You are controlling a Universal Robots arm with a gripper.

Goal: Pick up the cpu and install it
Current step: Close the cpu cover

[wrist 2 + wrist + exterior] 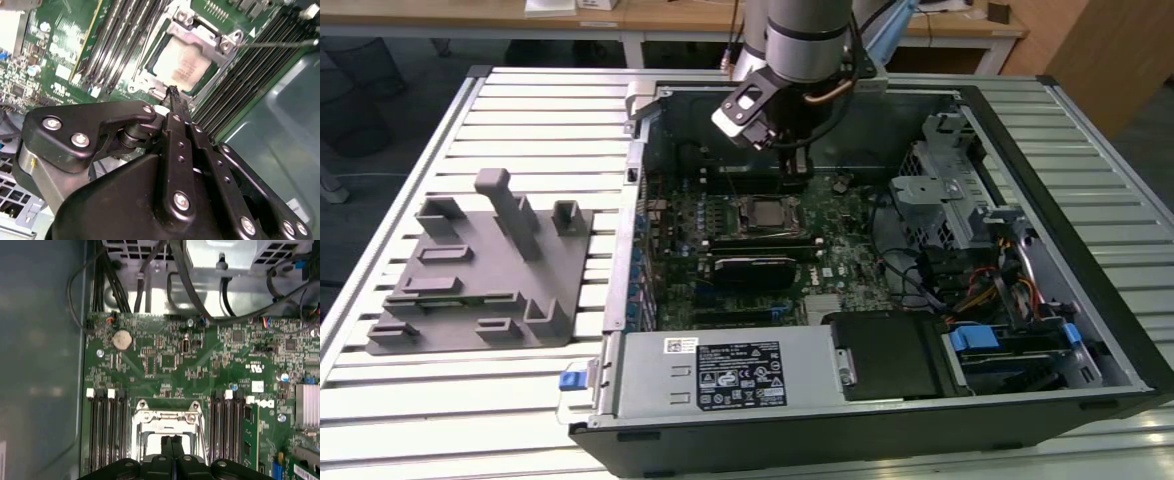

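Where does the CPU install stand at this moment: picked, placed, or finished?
Done, by the look: the cpu lies flat inside the motherboard socket, within its metal frame. In hand: nothing. The gripper is shut and empty, close over the chip's near edge. Left: picking and placing look finished, but I cannot tell whether the socket is latched down over the chip.

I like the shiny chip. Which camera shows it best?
The second wrist view: the cpu sits large and bright in its socket, beyond the gripper. In the first wrist view the gripper hides part of it; the exterior view shows it small.
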